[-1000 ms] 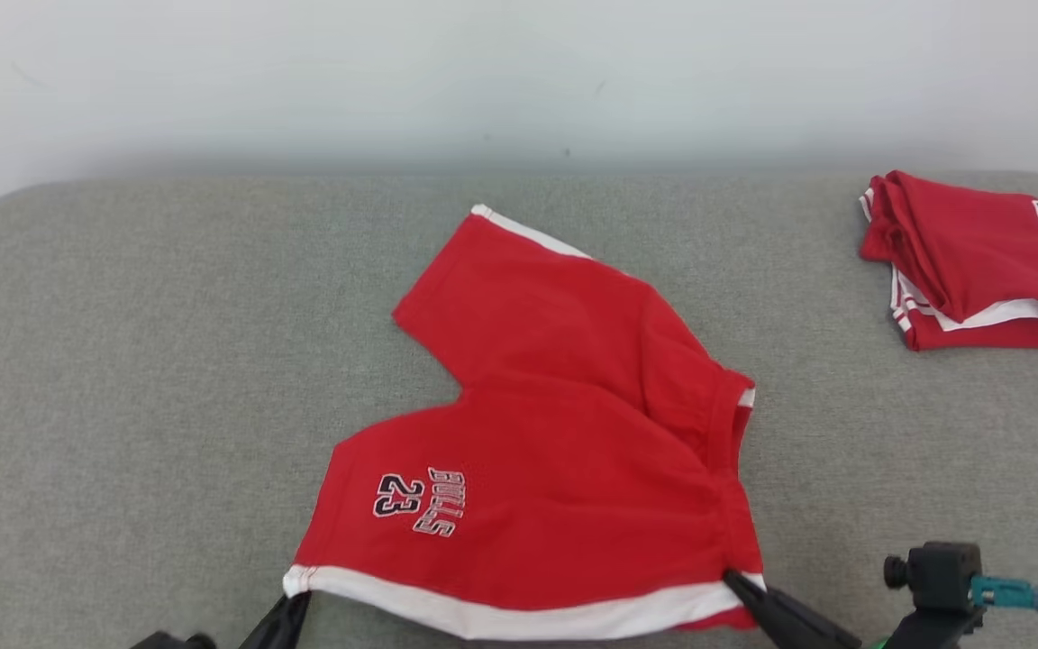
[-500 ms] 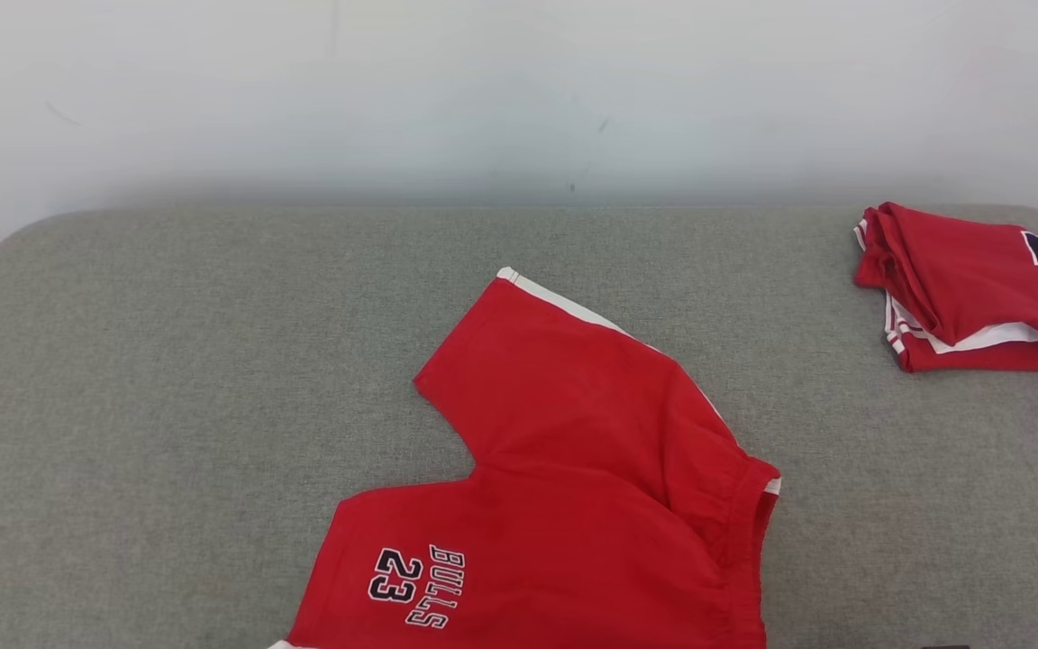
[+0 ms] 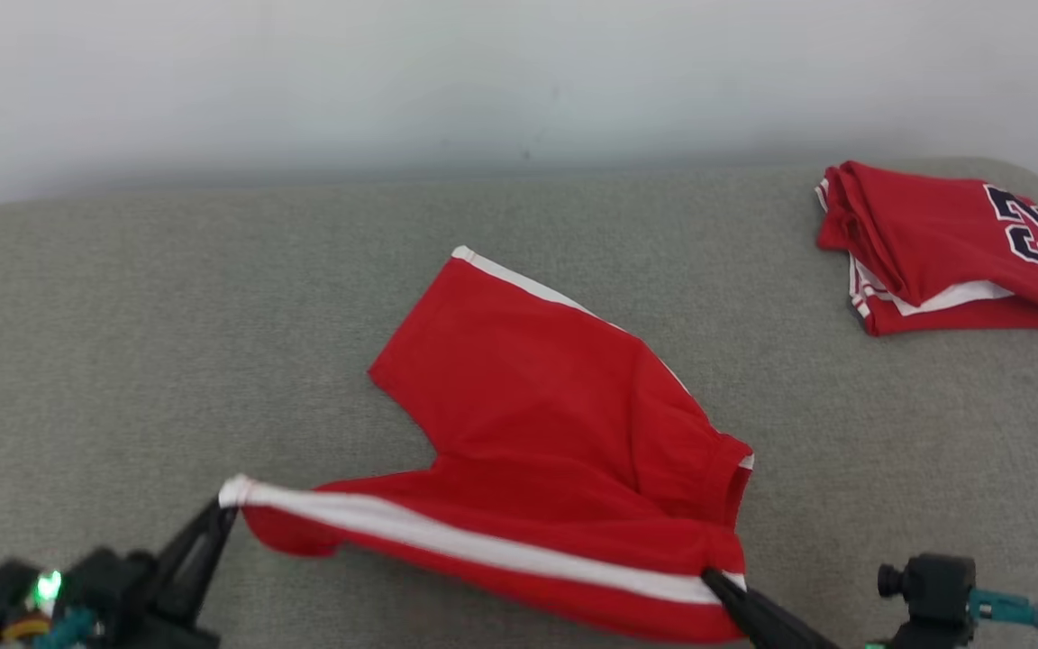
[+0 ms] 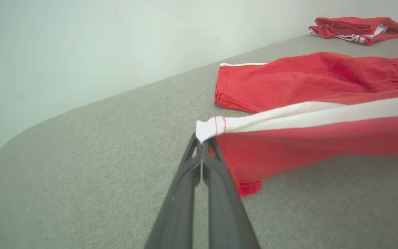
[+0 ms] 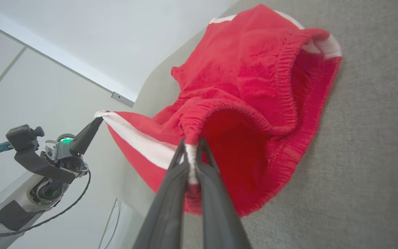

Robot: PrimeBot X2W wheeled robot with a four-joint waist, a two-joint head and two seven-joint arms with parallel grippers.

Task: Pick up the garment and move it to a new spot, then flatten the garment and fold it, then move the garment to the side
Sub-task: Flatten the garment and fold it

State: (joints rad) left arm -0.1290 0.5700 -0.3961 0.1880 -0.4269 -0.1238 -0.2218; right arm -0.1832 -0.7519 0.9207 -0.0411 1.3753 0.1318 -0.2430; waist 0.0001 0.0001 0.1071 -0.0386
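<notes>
The garment (image 3: 537, 397) is a pair of bright red shorts with a white side stripe, lying on the grey cushion. Its near leg is lifted off the surface and folded partway back, so the white stripe faces up. My left gripper (image 3: 226, 509) is shut on the hem corner at the stripe's left end, and the pinched white corner sits at the left gripper (image 4: 202, 140) tips in its wrist view. My right gripper (image 3: 715, 579) is shut on the waistband end of the stripe. The right gripper (image 5: 191, 147) clamps the elastic waistband of the garment (image 5: 254, 86), whose opening gapes.
A second red folded garment (image 3: 942, 243) with a dark number lies at the far right of the grey cushion (image 3: 122, 342). A pale wall runs behind. The cushion's rounded corners are by the wall at the far left and the far right.
Both grippers have raised the near leg's edge and carried it back over the shorts, hiding the printed logo. The head camera has also shifted between frames.
</notes>
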